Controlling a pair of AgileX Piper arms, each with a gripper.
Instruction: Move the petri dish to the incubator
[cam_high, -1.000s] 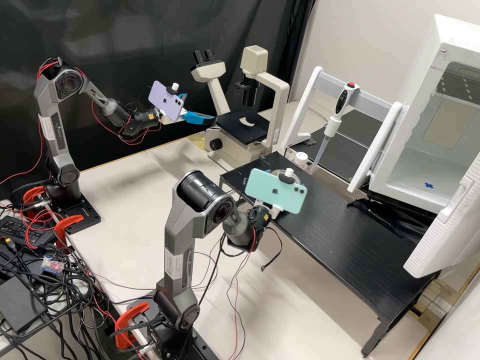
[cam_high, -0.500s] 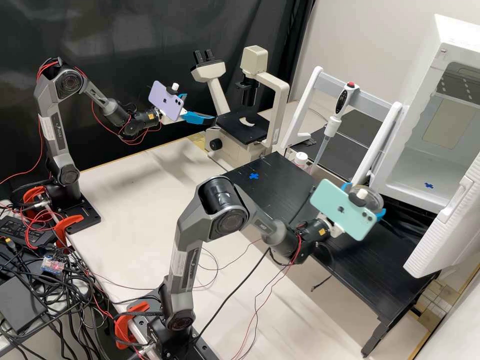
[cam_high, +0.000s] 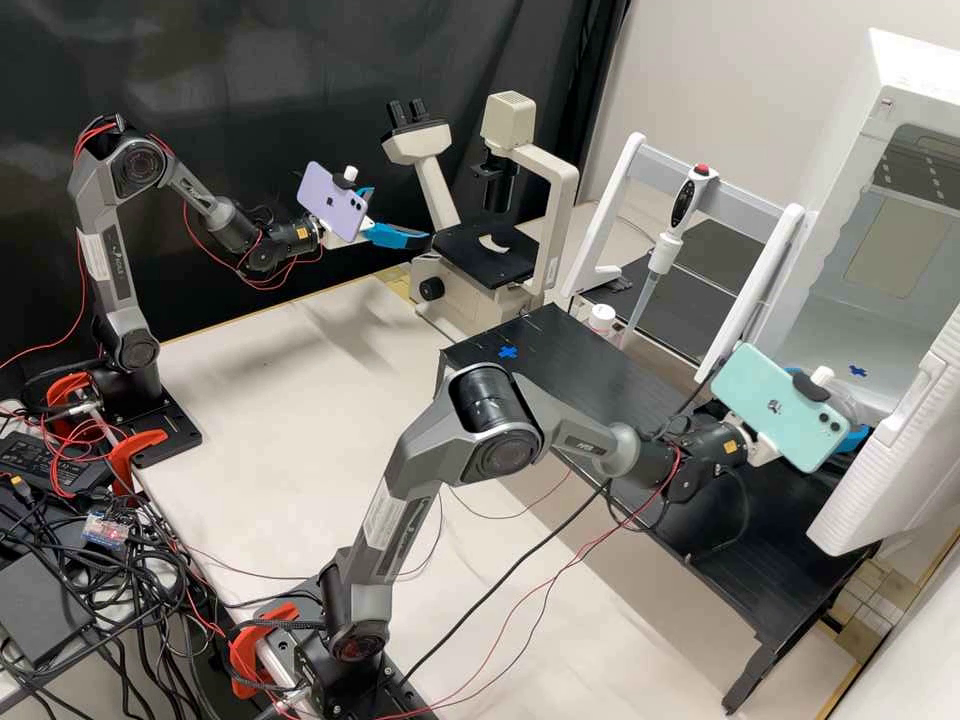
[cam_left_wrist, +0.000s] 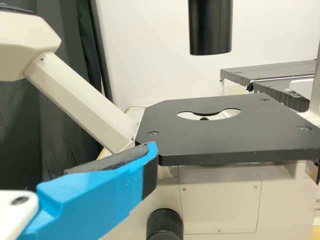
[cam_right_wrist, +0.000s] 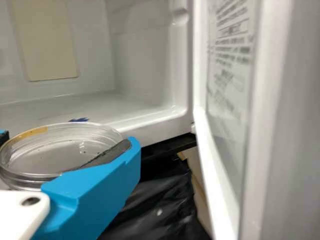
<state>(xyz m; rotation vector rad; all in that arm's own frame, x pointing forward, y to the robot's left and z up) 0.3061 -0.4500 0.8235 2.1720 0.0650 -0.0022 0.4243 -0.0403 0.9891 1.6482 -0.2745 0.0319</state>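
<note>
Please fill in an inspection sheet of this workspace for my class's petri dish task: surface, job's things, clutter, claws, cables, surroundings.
Surface: black platform bears a blue cross mark.
Job's things: petri dish held up at the incubator, whose door stands open.
Clutter: circuit board and black adapter among wires.
Claws: left claw open, near the microscope; right claw closed on the dish.
Cables: dense tangle; red wires on both arms.
Surroundings: pipette on a white frame, dark curtain.

We see a black curtain (cam_high: 300, 80) beside a pale wall (cam_high: 740, 70), a low black stand (cam_high: 610, 375) on the pale tabletop (cam_high: 250, 470), and tiled floor (cam_high: 868, 605) beyond.
</note>
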